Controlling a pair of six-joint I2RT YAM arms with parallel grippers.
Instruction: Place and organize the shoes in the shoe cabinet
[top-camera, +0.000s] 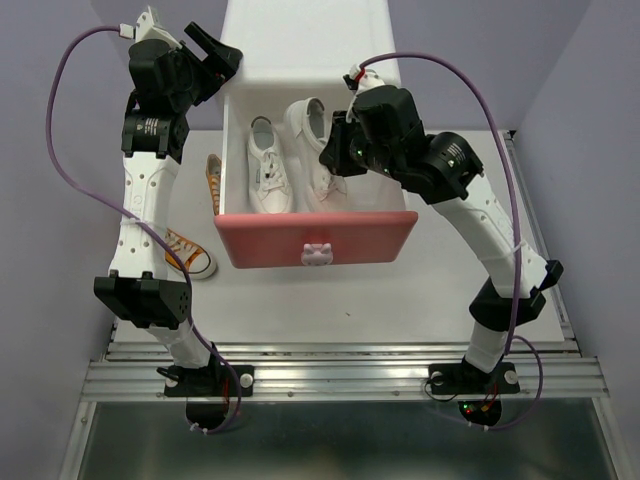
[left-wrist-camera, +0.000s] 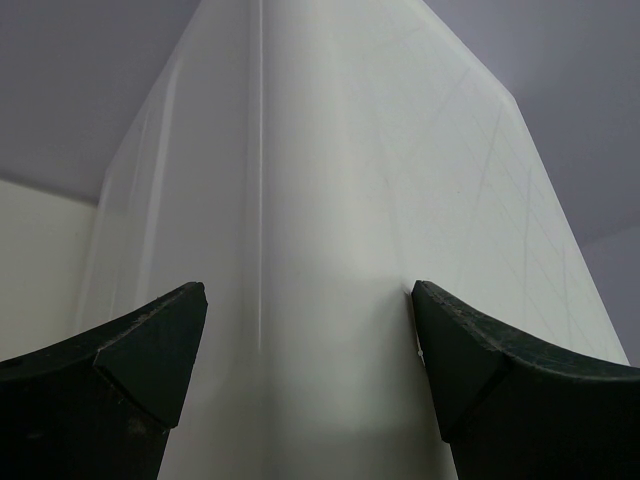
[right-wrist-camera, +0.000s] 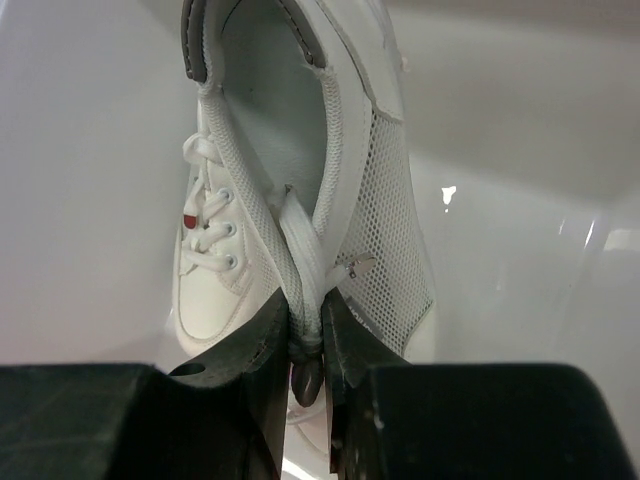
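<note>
Right gripper (right-wrist-camera: 308, 335) pinched white sneaker (right-wrist-camera: 372, 230) in open drawer (top-camera: 375, 240) toward table's far edge; left gripper (left-wrist-camera: 310, 300) spread. Next, probably: release, fetch orange sneakers (top-camera: 190, 257), left edge.

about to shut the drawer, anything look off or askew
The far orange sneaker and near orange sneaker lie outside, left of the open drawer, at different angles. The right gripper pinches a white sneaker, skewed beside its mate.

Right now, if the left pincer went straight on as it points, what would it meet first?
Most likely the shoe cabinet: its white corner fills the view ahead, though depth is unclear.
</note>
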